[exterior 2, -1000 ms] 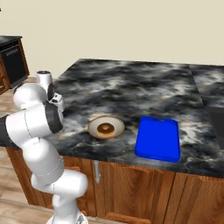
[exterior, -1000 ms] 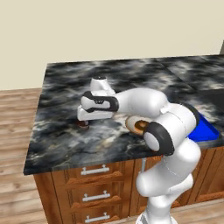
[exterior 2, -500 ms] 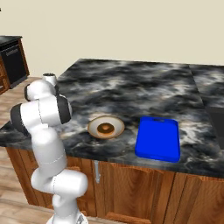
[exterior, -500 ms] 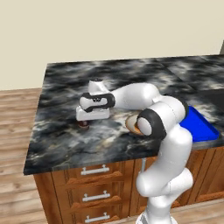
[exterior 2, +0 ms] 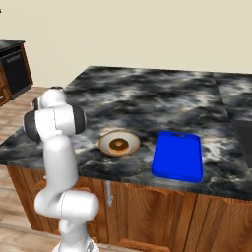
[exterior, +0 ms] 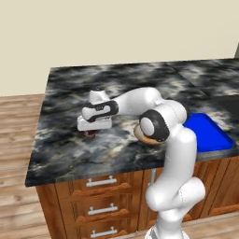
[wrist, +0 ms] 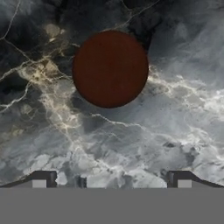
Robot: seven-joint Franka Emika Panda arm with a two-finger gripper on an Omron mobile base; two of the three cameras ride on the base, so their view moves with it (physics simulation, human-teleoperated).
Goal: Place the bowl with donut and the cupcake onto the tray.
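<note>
The cupcake appears from above as a dark reddish-brown disc on the marble counter, ahead of my gripper. My fingertips stand wide apart with nothing between them, so the gripper is open. From the left base view the gripper hangs just above the cupcake near the counter's left end. The bowl with the donut sits near the front edge, partly behind my elbow in the left base view. The blue tray lies to the bowl's right, bare.
The counter's front edge runs close below the cupcake, with wooden drawers under it. A dark recessed surface lies right of the tray. A black appliance stands far left, off the counter.
The hand has sunk a little toward the cupcake and shifted slightly left. The elbow has shifted a little up and left in the left base view. Bowl and tray have not moved.
</note>
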